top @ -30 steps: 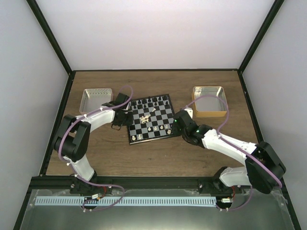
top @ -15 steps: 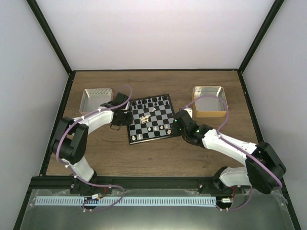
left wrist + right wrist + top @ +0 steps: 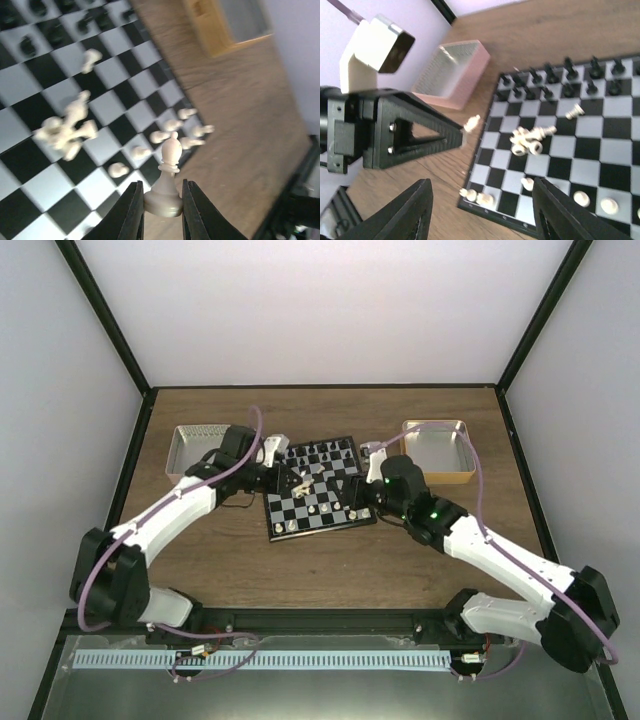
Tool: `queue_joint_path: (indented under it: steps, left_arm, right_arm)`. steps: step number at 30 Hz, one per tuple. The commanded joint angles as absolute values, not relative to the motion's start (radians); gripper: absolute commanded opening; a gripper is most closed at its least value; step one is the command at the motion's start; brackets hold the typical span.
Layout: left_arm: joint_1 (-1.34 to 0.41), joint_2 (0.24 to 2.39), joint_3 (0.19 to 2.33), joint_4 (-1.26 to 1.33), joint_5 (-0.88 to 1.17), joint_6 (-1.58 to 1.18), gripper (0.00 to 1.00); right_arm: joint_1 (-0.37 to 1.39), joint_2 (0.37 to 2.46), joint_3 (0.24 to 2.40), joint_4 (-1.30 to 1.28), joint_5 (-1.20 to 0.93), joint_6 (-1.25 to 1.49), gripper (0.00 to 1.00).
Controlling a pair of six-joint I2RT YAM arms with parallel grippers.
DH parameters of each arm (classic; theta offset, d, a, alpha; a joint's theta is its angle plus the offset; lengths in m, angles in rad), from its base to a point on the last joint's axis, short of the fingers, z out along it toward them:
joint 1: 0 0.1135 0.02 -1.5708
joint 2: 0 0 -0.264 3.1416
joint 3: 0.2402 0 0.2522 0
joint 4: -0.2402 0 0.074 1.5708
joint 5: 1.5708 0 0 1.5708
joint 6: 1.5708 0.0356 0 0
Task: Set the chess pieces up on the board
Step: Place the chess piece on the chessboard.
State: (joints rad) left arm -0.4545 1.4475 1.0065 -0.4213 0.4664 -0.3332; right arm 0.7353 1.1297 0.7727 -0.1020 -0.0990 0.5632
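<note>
Left claw (image 3: pixel 162 202) pinched on one upright white piece (image 3: pixel 169 175), over the board's (image 3: pixel 300 502) left edge. Right claw (image 3: pixel 481 200) wide, empty, over board's right side. White heap (image 3: pixel 530 139) lies mid-board, apart from both claws. Trays (image 3: pixel 178 462) (image 3: pixel 440 478) flank far corners. Bench (image 3: pixel 330 575) open wood in front.

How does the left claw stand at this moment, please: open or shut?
Shut: in the left wrist view, the left claw pinches a white chess piece by its base.
</note>
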Motion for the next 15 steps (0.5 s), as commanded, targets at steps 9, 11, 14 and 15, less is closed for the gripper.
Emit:
queue_joint_path:
  steps: [9,11,14,15]
  left_arm:
    - [-0.462,1.236,0.943,-0.176,0.864,-0.297,0.14]
    - [-0.461,1.221,0.942,-0.175,0.872,-0.285,0.14]
    - [-0.462,1.208,0.941,-0.175,0.900,-0.268,0.14]
    - [-0.462,1.204,0.940,-0.174,0.905,-0.265,0.14]
  right_arm:
    - [0.727,1.090,0.961,-0.038,-0.270,0.661,0.59]
    - [0.727,1.108,0.989,-0.046,-0.288,0.683,0.59]
    - [0.728,1.144,1.025,-0.086,-0.301,0.703,0.57]
    - [0.728,1.152,1.031,-0.095,-0.306,0.706,0.56]
